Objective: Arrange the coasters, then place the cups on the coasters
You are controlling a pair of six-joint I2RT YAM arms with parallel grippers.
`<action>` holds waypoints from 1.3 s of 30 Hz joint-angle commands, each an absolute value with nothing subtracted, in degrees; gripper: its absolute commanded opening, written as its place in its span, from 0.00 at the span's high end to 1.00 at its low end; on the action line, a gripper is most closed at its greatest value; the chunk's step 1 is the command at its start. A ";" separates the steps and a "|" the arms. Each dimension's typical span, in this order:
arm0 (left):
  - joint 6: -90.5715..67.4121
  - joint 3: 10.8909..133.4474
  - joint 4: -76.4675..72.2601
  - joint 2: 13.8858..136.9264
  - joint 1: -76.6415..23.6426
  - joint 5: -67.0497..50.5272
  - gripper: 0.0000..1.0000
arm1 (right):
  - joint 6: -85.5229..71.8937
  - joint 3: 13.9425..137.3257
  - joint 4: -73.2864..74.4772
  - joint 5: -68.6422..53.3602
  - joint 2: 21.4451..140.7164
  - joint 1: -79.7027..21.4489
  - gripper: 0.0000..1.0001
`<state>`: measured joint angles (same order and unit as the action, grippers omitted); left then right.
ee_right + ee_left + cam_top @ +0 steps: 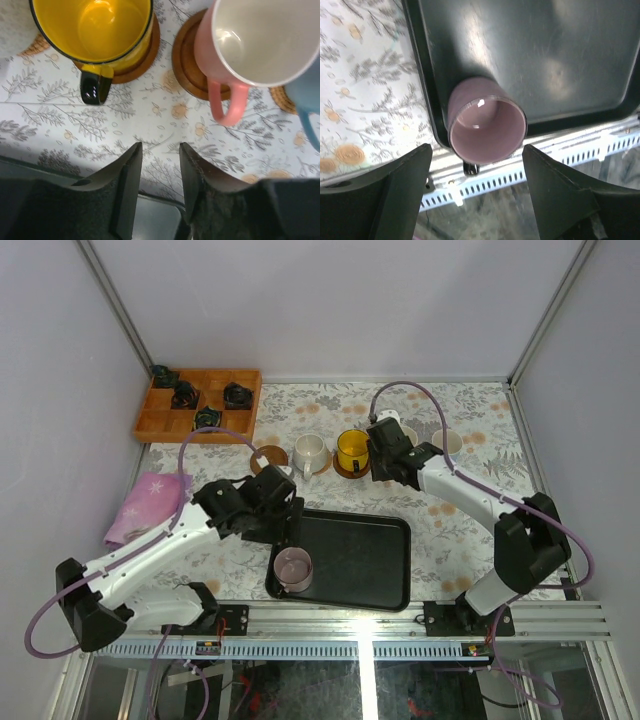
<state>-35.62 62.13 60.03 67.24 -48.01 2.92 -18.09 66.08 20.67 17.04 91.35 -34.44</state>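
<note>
In the top view a pale lilac cup (pixel 293 568) stands in the near-left corner of the black tray (pixel 380 570). My left gripper (pixel 288 522) hovers just behind it. In the left wrist view that cup (pixel 487 129) shows between the open fingers (pixel 405 190), untouched. The yellow cup (pixel 92 25) sits on a coaster (pixel 137 62), and the pink-handled cup (pixel 255 40) on another coaster (pixel 186 65). My right gripper (pixel 161 150) is slightly open and empty, near both. A cream cup (pixel 308 452) stands beside a bare coaster (pixel 268 457).
A cup with a blue handle (pixel 310 120) stands at the right edge. At the back left is a wooden compartment box (pixel 198 403) holding dark objects. A pink cloth (pixel 148 502) lies left of the left arm. Enclosure walls close in both sides.
</note>
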 commanded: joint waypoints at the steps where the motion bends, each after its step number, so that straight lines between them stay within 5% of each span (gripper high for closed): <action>1: -40.69 64.54 68.59 64.32 -51.95 -1.08 0.27 | -16.76 66.13 25.31 20.64 86.73 -34.19 0.51; 5: -44.31 63.23 71.36 62.28 -55.51 -2.74 0.27 | -17.01 64.83 26.74 21.44 84.70 -34.19 0.37; 13: -52.52 56.10 70.45 59.09 -63.35 -2.30 0.26 | -19.13 62.82 31.07 21.97 81.25 -34.19 0.24; 23: -55.68 48.55 59.34 58.14 -65.30 3.77 0.28 | -25.14 55.13 35.93 22.09 72.07 -34.19 0.22; 39: -58.13 42.45 50.20 61.63 -70.85 10.09 0.45 | -28.11 51.56 40.50 23.88 66.77 -34.19 0.22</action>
<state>-56.75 42.61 53.32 60.93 -70.13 6.26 -26.63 52.23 38.65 22.92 67.90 -34.44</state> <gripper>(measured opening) 0.592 0.778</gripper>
